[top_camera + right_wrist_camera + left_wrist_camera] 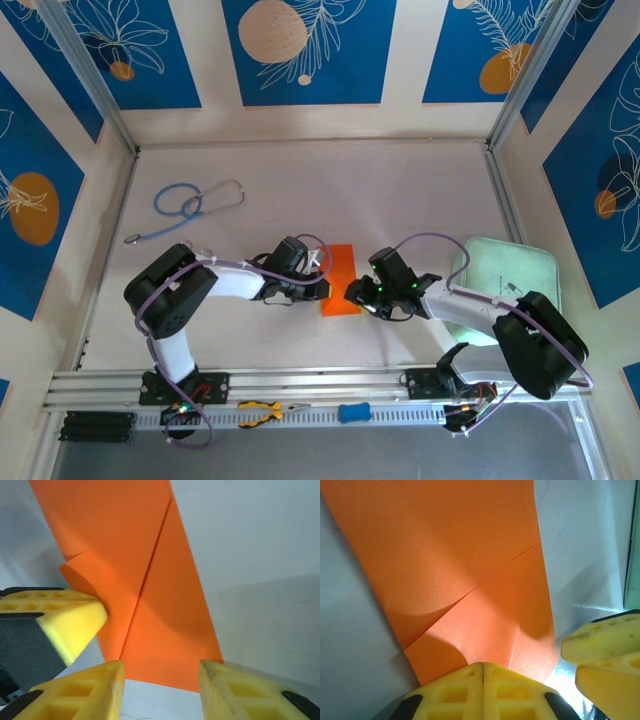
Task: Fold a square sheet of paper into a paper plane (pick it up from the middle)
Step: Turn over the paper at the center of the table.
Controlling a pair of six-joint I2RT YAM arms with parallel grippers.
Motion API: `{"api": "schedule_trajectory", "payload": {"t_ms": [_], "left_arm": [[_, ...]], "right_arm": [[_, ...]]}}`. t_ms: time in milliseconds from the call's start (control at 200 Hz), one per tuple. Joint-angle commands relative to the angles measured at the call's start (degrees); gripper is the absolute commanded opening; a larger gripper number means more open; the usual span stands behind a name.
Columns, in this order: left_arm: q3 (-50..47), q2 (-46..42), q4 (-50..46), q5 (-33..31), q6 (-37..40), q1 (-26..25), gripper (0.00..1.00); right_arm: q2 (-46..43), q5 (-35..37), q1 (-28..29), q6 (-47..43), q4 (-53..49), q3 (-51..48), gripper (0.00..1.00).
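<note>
Clenched, the left tool [482,672] is pressed on the square sheet of paper [445,555], seemingly pinning it for the released right tool [161,672].

The paper [340,281] is plain bright orange; end effector pads [455,697] are yellow.

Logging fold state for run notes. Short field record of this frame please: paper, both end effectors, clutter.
paper: square sheet of paper, orange, mid-table, diagonal fold visible, not yet a plane
left end effector: shut, tips at the sheet's edge; pinching or pressing unclear
right end effector: open, at the sheet's end, holding nothing
clutter: stethoscope far left; green pad right
</note>
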Motion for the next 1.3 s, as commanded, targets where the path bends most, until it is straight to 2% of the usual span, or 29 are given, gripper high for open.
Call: {"api": "schedule_trajectory", "payload": {"t_ms": [0,310,785,1030,1295], "left_arm": [[-0.3,0.0,-1.6,0.8,-0.1,0.4,0.00],[-0.3,-0.1,-1.6,0.8,-0.2,0.3,0.00],[-0.4,0.6,-1.3,1.2,-0.2,0.4,0.00],[-0.4,0.3,-1.5,1.1,-0.2,0.3,0.00],[-0.6,-0.1,-1.7,1.1,-0.1,0.4,0.00]], "right_arm": [[0.6,-1.0,-0.2,0.1,1.4,-0.7,0.44],[3.7,-0.6,-0.3,0.9,-0.4,0.5,0.44],[11.1,-11.6,-4.4,-4.4,11.4,4.1,0.49],[12.5,-12.7,-7.2,-6.8,11.4,6.2,0.51],[16.2,-15.5,-9.7,-9.6,11.7,8.1,0.47]]}}
